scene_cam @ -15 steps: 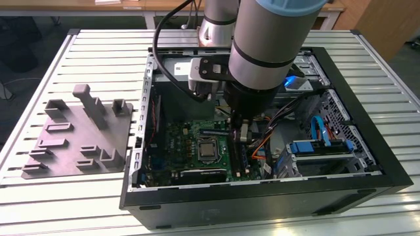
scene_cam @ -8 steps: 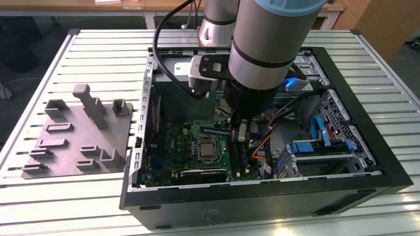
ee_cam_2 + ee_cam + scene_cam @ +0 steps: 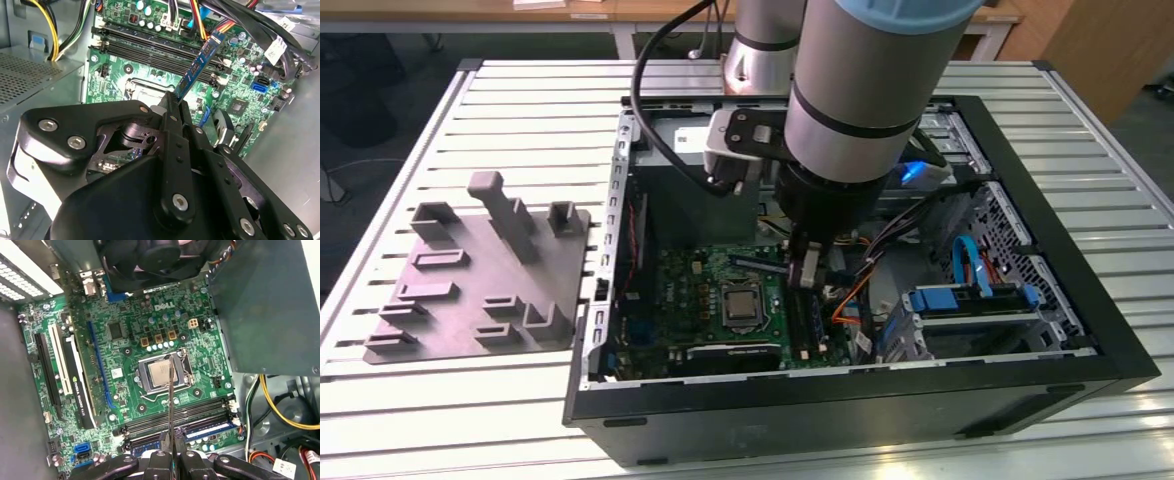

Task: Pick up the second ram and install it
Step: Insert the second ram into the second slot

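**Exterior view.** One arm [image 3: 854, 100] reaches down into one open PC case [image 3: 854, 410] lying on the slatted worktop [image 3: 520, 90]. One grey fixture block [image 3: 480, 270] sits on the exterior view's left, well apart from the arm. The hand [image 3: 803, 272] hangs low over the green motherboard [image 3: 707, 290], just beside the single processor socket [image 3: 742, 306].

**Second wrist view.** The hand [image 3: 172, 102] is pinching one end of the second ram [image 3: 197, 65]. It is one strip, jutting out tilted above the long black memory slots [image 3: 150, 47]. Cannot tell whether the strip touches a slot.

**First wrist view.** The second ram [image 3: 170, 400] appears edge-on as one thin dark line, clamped in the hand [image 3: 170, 455]. It crosses over the slots [image 3: 200, 410], where two empty black ones are counted side by side, and reaches over the socket [image 3: 162, 375]. One fan [image 3: 150, 255] lies beyond the socket.
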`<action>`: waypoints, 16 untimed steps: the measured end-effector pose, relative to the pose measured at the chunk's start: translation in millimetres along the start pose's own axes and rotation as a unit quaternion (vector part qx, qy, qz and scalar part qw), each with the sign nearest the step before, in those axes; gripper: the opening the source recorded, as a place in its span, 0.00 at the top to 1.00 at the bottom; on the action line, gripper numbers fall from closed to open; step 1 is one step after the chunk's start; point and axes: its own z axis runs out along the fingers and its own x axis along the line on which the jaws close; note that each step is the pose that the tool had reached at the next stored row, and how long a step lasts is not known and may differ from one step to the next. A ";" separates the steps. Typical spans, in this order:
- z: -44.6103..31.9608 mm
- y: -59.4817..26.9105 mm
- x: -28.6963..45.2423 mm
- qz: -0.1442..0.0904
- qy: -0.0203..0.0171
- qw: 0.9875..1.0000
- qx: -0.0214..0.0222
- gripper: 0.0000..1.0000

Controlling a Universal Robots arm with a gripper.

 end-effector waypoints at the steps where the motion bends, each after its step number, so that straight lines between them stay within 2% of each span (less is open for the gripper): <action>1: 0.0 0.0 0.0 0.003 0.000 1.000 0.000 0.86; 8: 0.0 0.0 0.0 0.028 -0.001 1.000 0.003 0.86; 16: 0.1 0.0 0.0 0.055 -0.002 0.998 0.005 0.86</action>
